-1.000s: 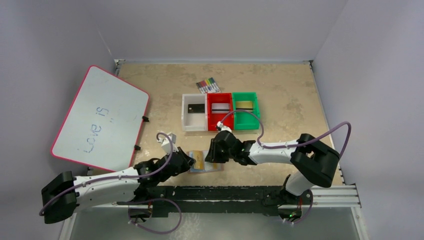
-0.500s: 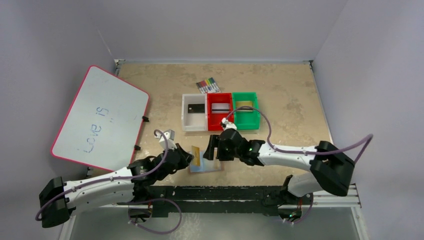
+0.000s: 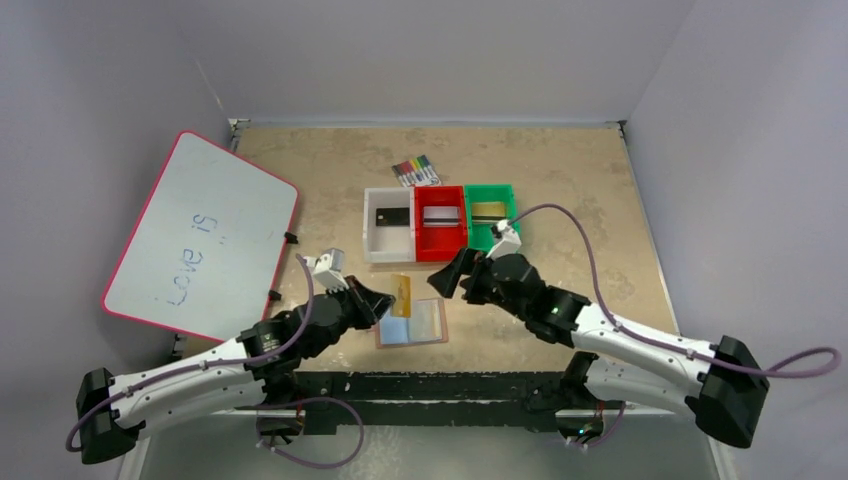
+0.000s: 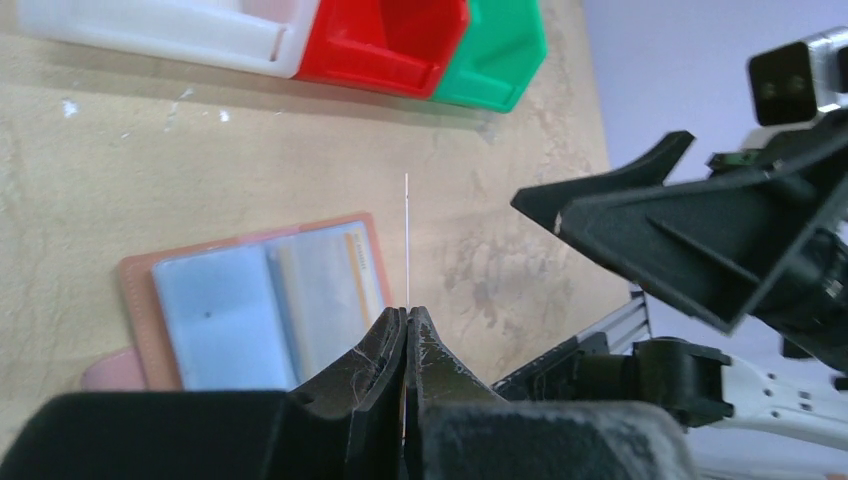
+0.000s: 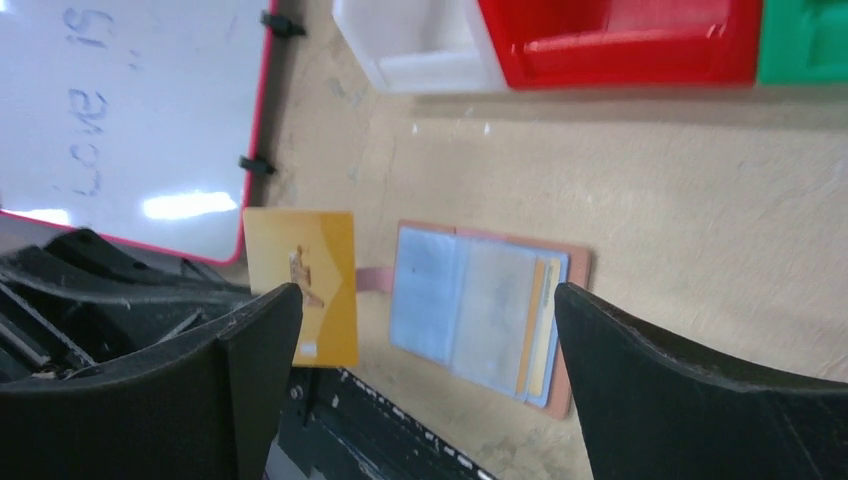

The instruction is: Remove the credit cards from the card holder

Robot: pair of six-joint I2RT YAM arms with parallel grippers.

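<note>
I see the left gripper (image 4: 407,318) pinched fully shut on a gold card (image 4: 407,240), which stands edge-on straight out from its tips, off the table. The holder (image 3: 412,322) lies open and flat just past those tips, between the two grippers, with a yellow-orange edge showing in one pocket. The right gripper (image 5: 424,292) has its jaws spread wide with nothing in them, the holder framed between its fingers, and the bins (image 3: 440,245) beyond its tips each have one of the cards (image 3: 392,216) inside.
</note>
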